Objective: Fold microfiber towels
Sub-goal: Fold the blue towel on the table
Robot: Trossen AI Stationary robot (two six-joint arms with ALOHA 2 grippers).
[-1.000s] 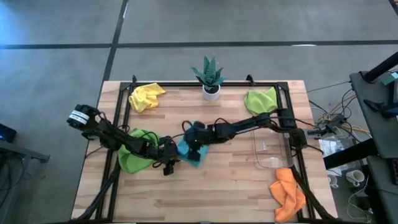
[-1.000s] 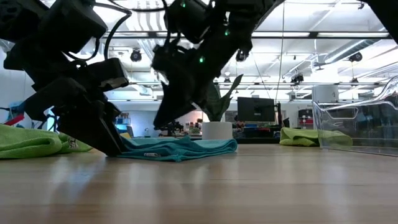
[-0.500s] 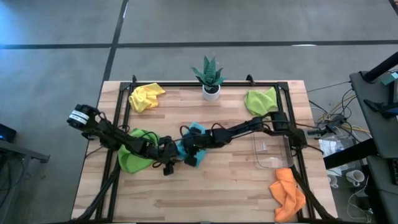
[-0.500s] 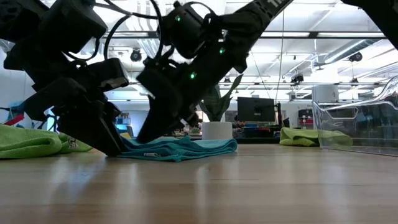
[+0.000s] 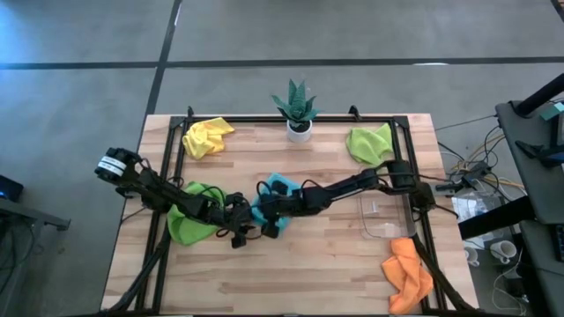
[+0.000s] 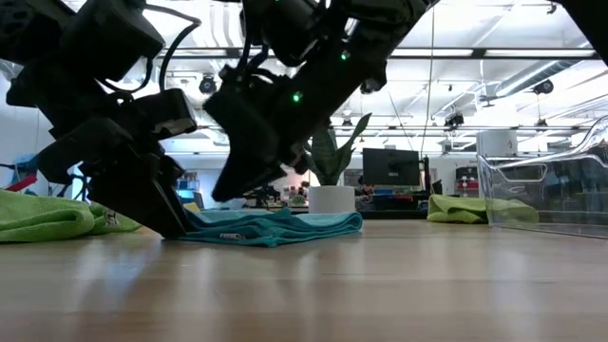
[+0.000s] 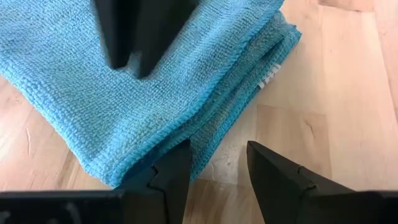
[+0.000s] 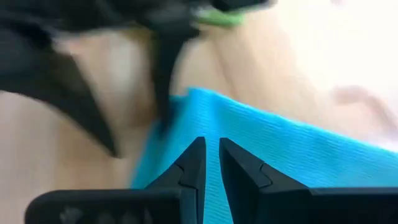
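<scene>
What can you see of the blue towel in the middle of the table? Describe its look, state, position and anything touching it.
The blue towel is a soft, ribbed microfiber cloth, folded into layers with stacked edges and a small white tag showing at its side. It lies flat on the wooden table, near the middle, beside a lime green towel. The left gripper sits at its edge, fingers apart, one finger against the folded layers. The right gripper, nearly closed, hovers over its top.
</scene>
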